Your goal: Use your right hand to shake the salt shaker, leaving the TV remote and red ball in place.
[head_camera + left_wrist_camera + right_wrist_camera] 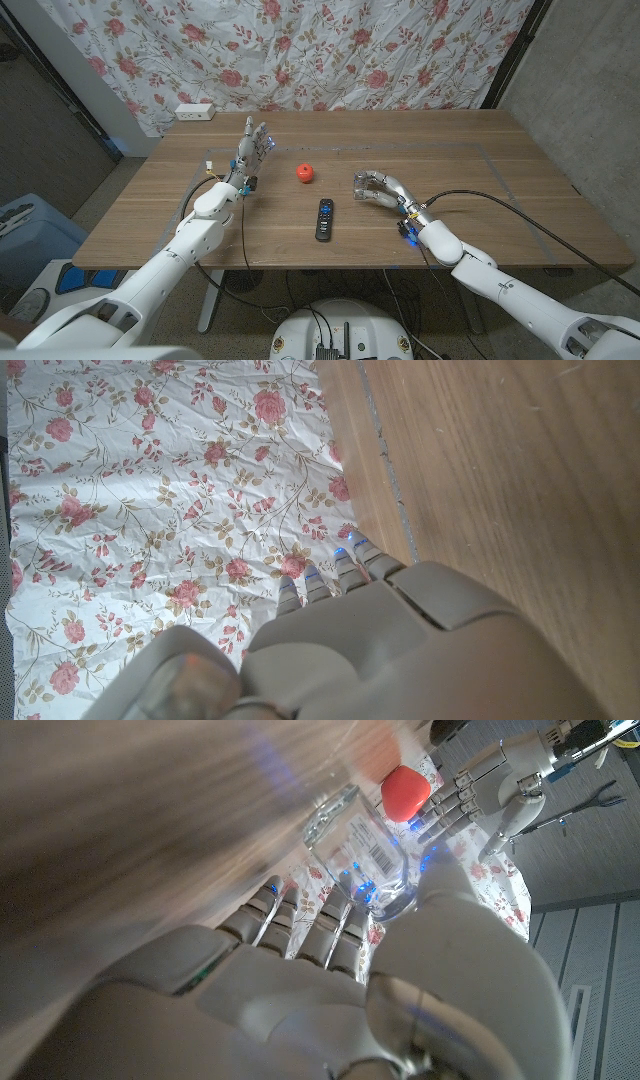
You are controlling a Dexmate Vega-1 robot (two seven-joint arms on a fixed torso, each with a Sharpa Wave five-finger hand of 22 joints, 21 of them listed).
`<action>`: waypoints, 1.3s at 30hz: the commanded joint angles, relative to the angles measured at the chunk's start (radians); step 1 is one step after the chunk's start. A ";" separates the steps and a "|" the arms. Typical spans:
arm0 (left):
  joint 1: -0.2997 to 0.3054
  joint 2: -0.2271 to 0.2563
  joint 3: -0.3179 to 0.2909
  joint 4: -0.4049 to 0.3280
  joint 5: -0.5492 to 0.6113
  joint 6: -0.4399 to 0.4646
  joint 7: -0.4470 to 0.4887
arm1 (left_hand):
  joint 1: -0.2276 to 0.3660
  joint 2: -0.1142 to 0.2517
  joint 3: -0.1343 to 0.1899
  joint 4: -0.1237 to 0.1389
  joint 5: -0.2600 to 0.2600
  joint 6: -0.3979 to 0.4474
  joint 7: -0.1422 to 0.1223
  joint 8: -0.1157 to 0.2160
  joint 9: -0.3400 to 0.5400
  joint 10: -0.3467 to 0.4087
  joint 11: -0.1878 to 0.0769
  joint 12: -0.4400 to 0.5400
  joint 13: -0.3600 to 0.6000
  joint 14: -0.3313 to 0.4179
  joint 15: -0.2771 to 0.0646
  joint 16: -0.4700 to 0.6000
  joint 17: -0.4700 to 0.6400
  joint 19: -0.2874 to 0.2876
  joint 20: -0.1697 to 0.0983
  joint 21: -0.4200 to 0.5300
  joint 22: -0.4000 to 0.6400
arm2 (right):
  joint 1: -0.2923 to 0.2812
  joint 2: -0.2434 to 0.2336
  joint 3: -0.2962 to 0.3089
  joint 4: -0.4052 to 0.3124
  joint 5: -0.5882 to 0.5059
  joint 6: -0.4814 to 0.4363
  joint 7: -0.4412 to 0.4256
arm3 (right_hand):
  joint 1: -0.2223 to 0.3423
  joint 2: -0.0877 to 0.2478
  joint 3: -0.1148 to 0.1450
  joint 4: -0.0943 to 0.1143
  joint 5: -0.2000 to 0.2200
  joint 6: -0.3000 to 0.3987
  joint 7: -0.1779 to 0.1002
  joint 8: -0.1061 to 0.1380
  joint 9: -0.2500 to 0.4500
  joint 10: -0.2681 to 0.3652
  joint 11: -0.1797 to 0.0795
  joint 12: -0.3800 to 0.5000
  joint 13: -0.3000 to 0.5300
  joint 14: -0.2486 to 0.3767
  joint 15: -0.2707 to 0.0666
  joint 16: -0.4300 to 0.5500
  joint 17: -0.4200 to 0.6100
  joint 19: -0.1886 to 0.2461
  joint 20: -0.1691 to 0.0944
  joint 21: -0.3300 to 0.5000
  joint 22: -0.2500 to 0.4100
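Floral curtain behind, wooden table (pixel 480 200) below: right hand (pixel 378 187) is part open around the salt shaker (pixel 362 855), resting right of the red ball (pixel 304 172), long axis tipped ballward; left hand (pixel 250 148) spread, empty.

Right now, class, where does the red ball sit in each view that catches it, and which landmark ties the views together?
Head view: red ball mid-table, between the left hand and right hand.
Right wrist view: red ball beyond the salt shaker, near the left hand's fingers.
Shared landmark: floral curtain, also in the left wrist view.
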 commanded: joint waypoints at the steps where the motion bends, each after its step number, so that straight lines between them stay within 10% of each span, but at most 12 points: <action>1: 0.000 0.000 0.000 0.001 0.000 0.000 0.000 | 0.000 0.101 0.000 0.008 0.006 0.000 -0.006 0.004 0.006 0.002 -0.005 0.008 0.004 0.000 -0.104 0.005 0.006 0.010 -0.023 0.005 0.005 | 0.009 0.013 0.000 0.015 -0.012 0.000 -0.020 | 0.010 0.015 -0.003 0.005 -0.001 0.022 0.000 0.012 0.002 0.031 0.000 0.016 0.006 0.028 -0.152 0.011 0.003 0.005 -0.069 0.005 0.004; 39: 0.000 0.000 0.000 0.001 0.000 -0.001 0.000 | 0.000 0.102 0.000 0.008 0.006 0.000 -0.007 0.004 0.006 0.000 -0.004 0.007 0.004 0.000 -0.105 0.005 0.006 0.011 -0.023 0.005 0.005 | 0.010 0.021 0.004 0.012 -0.038 -0.015 -0.080 | 0.065 0.072 -0.017 0.002 -0.041 0.231 0.000 0.169 0.054 0.273 0.000 0.075 0.067 0.157 -0.160 0.102 0.051 0.070 -0.083 0.013 0.005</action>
